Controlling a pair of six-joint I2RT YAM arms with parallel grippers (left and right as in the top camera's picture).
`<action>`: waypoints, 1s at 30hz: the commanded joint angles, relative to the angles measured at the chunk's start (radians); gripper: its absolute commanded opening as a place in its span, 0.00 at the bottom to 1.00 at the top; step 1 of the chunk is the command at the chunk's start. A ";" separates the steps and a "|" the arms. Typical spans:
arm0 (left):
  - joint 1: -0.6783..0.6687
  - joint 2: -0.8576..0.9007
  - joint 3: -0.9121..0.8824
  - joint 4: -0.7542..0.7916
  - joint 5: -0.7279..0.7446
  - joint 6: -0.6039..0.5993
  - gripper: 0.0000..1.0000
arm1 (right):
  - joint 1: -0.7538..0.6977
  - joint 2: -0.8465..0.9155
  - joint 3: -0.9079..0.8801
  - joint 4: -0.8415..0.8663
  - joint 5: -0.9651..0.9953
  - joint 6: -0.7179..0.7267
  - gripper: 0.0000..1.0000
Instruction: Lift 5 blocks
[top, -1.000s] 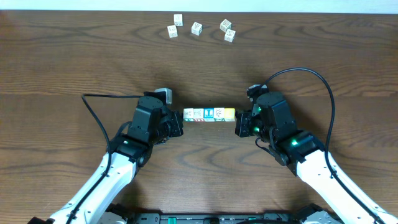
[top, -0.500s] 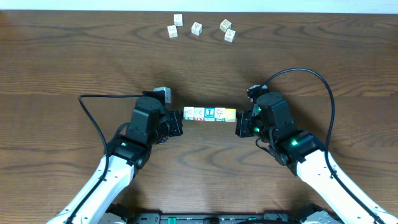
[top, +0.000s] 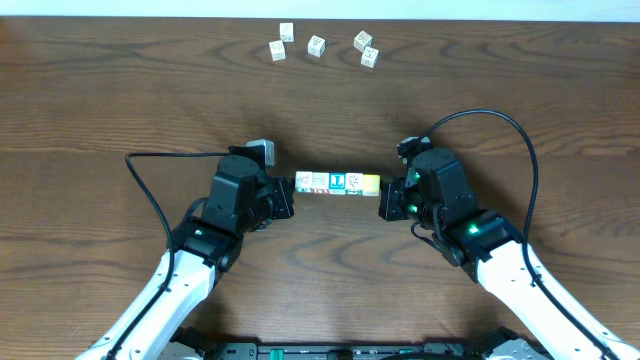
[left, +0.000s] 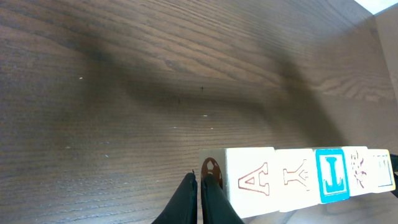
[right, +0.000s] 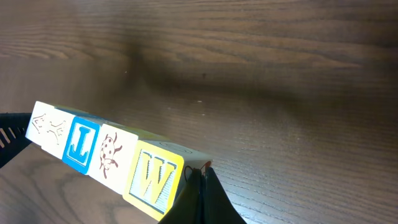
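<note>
**A:** Checking progress on the lift, nearest things first: what are the two pincers doing?

**B:** Both have their fingers pressed together. The left gripper (left: 200, 186) butts its closed tip against the end face two cubes left of the blue L block (left: 331, 176). The right gripper (right: 200, 177) does the same two cubes right of it, against the yellow W block (right: 152, 177). Neither clamps around anything; they squeeze the row endwise.

**A:** And the row itself?

**B:** All five blocks (top: 337, 183) sit face to face in one straight line, with the blue L block in the middle and the A block (left: 252, 182) at the left end. In the wrist views the row's shadow falls on the table (top: 100, 100) well apart from it. So I judge the line is already off the wood, though I cannot tell how high.

**A:** What is left, then?

**B:** Little, by my reckoning. The squeeze needs to be kept even as the row goes up, since a slack end would likely let the middle drop out.

**A:** Anything farther out?

**B:** Five loose pale cubes (top: 316, 45) lie scattered well beyond the blue L block, untouched.
</note>
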 joint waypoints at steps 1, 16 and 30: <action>-0.056 -0.022 0.037 0.034 0.254 -0.020 0.07 | 0.066 0.000 0.033 0.032 -0.279 0.018 0.01; -0.056 -0.022 0.037 0.034 0.254 -0.020 0.07 | 0.066 0.000 0.033 0.032 -0.279 0.018 0.01; -0.056 -0.022 0.037 0.033 0.254 -0.020 0.07 | 0.066 0.000 0.033 0.032 -0.279 0.053 0.01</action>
